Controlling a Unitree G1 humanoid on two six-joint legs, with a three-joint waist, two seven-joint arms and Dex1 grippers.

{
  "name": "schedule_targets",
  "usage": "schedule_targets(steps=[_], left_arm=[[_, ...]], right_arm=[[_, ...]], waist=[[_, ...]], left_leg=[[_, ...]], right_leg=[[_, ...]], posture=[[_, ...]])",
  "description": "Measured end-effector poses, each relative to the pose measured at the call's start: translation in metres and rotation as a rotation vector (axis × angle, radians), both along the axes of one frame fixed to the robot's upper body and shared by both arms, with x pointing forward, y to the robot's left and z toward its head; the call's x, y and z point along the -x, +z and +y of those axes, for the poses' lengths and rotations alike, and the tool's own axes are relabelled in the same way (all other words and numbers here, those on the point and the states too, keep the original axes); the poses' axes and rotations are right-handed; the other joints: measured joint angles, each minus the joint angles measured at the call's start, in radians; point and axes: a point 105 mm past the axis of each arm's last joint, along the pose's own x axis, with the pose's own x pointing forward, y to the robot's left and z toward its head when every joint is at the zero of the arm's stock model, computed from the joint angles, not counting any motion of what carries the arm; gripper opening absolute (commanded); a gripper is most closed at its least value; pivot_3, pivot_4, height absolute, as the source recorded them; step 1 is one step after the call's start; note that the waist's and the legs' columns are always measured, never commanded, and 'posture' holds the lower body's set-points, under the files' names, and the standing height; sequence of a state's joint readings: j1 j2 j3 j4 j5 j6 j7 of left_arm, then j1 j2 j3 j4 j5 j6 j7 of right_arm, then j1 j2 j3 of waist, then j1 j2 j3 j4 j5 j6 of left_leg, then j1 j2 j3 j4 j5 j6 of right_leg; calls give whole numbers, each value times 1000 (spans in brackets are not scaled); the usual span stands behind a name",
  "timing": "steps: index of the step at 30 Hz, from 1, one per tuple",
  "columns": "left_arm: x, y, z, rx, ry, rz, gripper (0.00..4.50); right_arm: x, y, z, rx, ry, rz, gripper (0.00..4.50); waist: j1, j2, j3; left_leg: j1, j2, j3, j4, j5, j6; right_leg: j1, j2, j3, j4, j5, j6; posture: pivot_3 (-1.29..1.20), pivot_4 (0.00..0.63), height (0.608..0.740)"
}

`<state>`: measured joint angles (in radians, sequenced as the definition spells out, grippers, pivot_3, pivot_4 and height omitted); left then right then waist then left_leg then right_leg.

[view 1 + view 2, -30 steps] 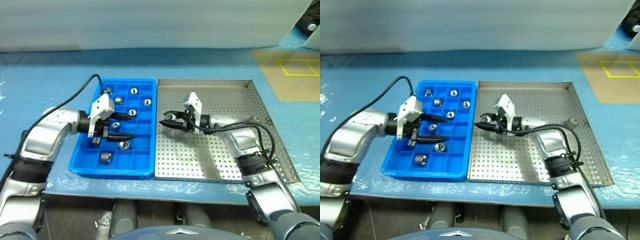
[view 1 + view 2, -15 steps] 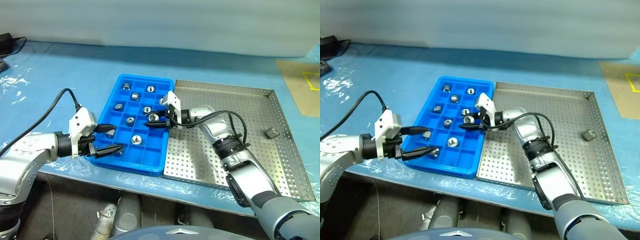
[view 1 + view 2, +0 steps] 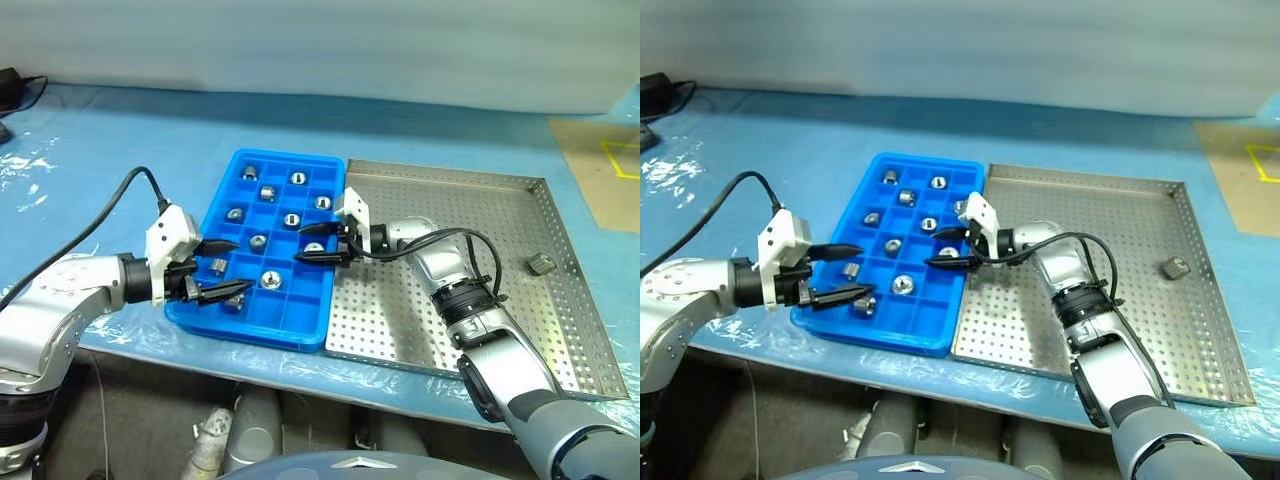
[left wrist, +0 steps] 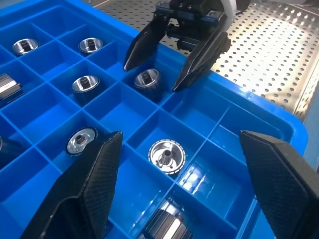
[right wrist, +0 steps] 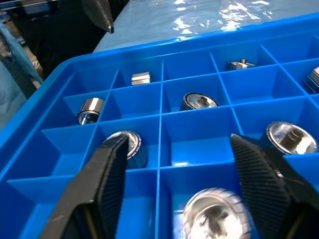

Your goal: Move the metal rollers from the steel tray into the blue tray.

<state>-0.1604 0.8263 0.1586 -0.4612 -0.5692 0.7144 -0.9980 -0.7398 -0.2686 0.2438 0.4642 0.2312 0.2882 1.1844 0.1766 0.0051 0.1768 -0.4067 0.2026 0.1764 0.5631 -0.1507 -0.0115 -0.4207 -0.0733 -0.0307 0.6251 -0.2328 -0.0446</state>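
Blue-covered bench: right gripper (image 3: 320, 244), jaws apart over a roller (image 3: 314, 248) at blue tray's (image 3: 300, 332) 3 o'clock edge, could knock it out w/ a fingertip on pulling away; left gripper (image 3: 222, 269) open too.

Blue tray (image 4: 45, 107) cut off on three sides in the left wrist view. At the bottom edge there, one of the metal rollers (image 4: 164, 230) half cropped. On the blue tray's near row, another roller (image 3: 234, 299) partly hidden behind a left gripper (image 3: 222, 268) finger (image 3: 225, 292).

Shiny metal rollers (image 3: 270, 281) sit singly in the blue tray (image 3: 222, 200) compartments; perhaps one (image 3: 541, 264) remains at the steel tray's (image 3: 560, 330) three o'clock
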Motion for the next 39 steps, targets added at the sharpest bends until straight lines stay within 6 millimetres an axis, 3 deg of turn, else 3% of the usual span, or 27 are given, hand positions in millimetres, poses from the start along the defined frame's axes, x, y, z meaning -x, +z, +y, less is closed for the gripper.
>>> schedule_targets(steps=[7, 14, 16, 21, 24, 29, 33, 39], left_arm=[[-16, 4, -10, 9, -66, -16, 3960], [-35, 5, -35, 50, -175, -31, 3960], [-46, 10, -47, 73, -212, -53, 3960], [-72, 13, -89, 118, -335, -84, 3960], [-77, 9, -110, 134, -409, -75, 3960], [-79, 3, -139, 138, -505, -84, 3960], [-78, -2, -153, 150, -553, -71, 3960], [-77, -4, -156, 137, -587, -74, 3960]], right_arm=[[-6, 6, -11, -17, -95, -25, 3299], [-13, 19, -42, -54, -240, -45, 3299], [-14, 25, -55, -89, -309, -52, 3299], [-24, 38, -117, -119, -635, -144, 3299], [-18, 29, -155, -91, -806, -154, 3299], [-9, 16, -199, -48, -1032, -166, 3299], [-1, 10, -228, -27, -1183, -189, 3299], [1, 17, -254, -36, -1324, -286, 3299]], waist=[[0, 0, 0], [-28, 0, 0], [-37, 0, 0], [-77, -1, -1], [-111, -1, -1], [-170, -1, -1], [-198, -1, -1], [-218, -1, -1]], left_leg=[[0, -1, 0, 1, 2, -4], [0, -1, 1, 1, 3, -4], [0, -1, 1, 1, 3, -5], [0, -5, 3, 4, 2, -3], [0, -8, 4, 4, 1, -2], [1, -8, 4, 5, 2, 4], [1, -8, 4, 8, -1, 9], [3, -8, 4, 12, -3, 12]], right_leg=[[0, 0, 1, 0, 0, 0], [0, 0, 2, 1, 0, 1], [0, 1, 2, 1, 0, 1], [2, 0, 6, 0, 2, 4], [2, 0, 6, -1, 3, 4], [2, 1, 6, -1, 3, 4], [3, 1, 6, -1, 3, 4], [9, 0, 6, -2, 3, 6]], posture=[[163, 150, 740], [3, 150, 740], [-104, 150, 740], [-270, 150, 740], [-335, 150, 740], [-423, 150, 740], [-445, 150, 740], [-428, 150, 740]])
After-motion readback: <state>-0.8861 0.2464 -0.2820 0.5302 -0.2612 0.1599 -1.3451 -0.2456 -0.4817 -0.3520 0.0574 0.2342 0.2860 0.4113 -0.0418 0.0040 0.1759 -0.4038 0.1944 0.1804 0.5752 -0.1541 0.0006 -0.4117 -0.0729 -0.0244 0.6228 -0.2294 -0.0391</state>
